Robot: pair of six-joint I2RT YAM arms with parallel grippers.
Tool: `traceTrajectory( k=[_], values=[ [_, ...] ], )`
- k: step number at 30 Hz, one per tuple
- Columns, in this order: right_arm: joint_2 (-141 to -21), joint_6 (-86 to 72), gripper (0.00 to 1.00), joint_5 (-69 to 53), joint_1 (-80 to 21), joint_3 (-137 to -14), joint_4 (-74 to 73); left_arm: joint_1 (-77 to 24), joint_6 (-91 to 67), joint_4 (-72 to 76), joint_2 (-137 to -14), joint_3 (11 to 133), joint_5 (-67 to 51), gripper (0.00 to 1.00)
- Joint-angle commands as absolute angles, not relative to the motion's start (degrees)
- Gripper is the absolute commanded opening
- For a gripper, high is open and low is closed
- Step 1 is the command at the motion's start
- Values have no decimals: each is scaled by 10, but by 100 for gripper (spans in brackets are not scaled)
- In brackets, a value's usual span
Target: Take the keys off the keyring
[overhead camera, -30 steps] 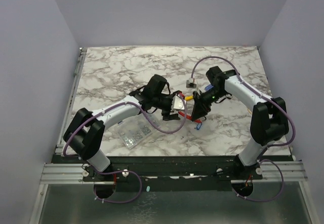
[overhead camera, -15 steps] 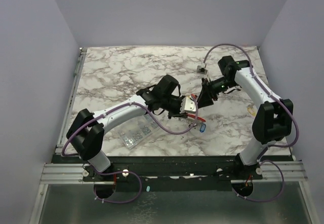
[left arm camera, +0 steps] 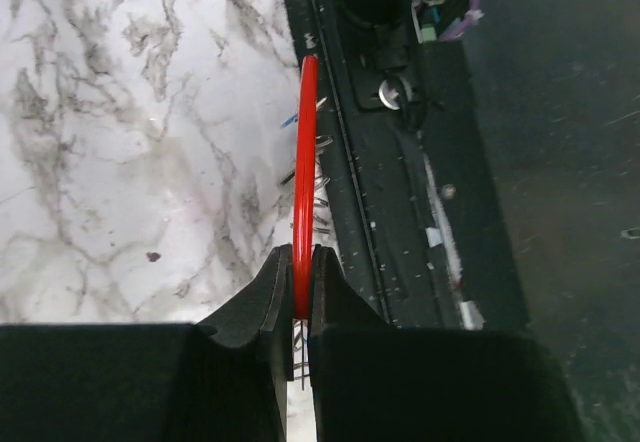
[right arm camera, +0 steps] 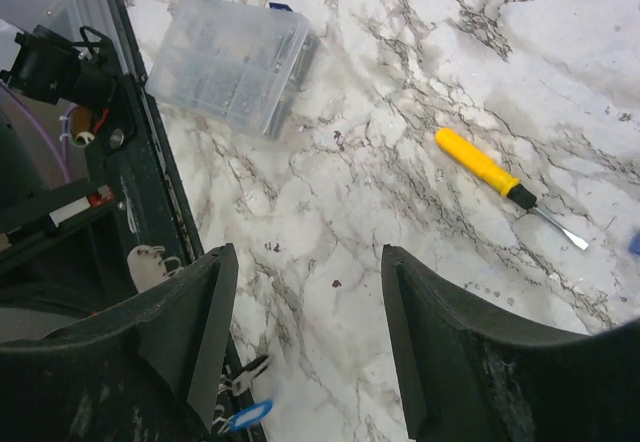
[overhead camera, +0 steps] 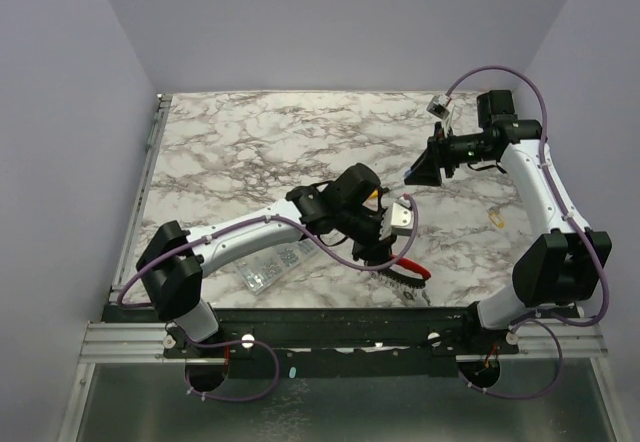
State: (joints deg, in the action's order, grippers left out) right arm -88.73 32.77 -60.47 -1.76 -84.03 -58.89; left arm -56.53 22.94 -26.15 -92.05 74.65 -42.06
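Observation:
My left gripper (overhead camera: 393, 255) is lifted near the table's front edge, shut on the red keyring (left arm camera: 305, 162). The ring shows edge-on in the left wrist view and runs straight out from between the fingers (left arm camera: 268, 292). Thin metal keys (left arm camera: 320, 177) hang beside the ring, and from above they are a dark cluster (overhead camera: 404, 280) under the red loop (overhead camera: 412, 265). My right gripper (overhead camera: 416, 176) is raised at the far right, open with nothing between its jaws (right arm camera: 310, 262). A blue-tagged key (right arm camera: 248, 414) shows at the bottom of the right wrist view.
A clear plastic compartment box (overhead camera: 268, 265) lies front left and also shows in the right wrist view (right arm camera: 235, 57). A yellow-handled screwdriver (right arm camera: 490, 167) lies on the marble. A small yellow item (overhead camera: 495, 219) rests at the right. The black frame rail (left arm camera: 400, 162) borders the front edge.
My left gripper has shut on the red ring and carried it right, toward the front edge. My right gripper has pulled back to the far right, risen and opened.

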Motion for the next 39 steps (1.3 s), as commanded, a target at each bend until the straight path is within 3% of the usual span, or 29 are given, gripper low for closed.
traceTrajectory(
  k=[1,8,20,27,33,39],
  values=[
    [-876,307,67,-589,-13,-823,-564,-572,116,-216,-922,759,-463,0],
    [-886,322,67,-590,-12,-817,-583,-558,-15,-68,-972,688,-441,0],
    [-884,342,67,-577,-4,-796,-587,-440,-167,149,-1037,611,-386,0],
    [-889,348,67,-579,-4,-791,-588,-407,-184,175,-1060,587,-355,0],
    [-884,359,67,-576,-4,-776,-586,-408,-150,171,-1022,582,-434,0],
    [-884,349,67,-580,-4,-779,-572,-481,-21,44,-950,615,-455,0]
  ],
)
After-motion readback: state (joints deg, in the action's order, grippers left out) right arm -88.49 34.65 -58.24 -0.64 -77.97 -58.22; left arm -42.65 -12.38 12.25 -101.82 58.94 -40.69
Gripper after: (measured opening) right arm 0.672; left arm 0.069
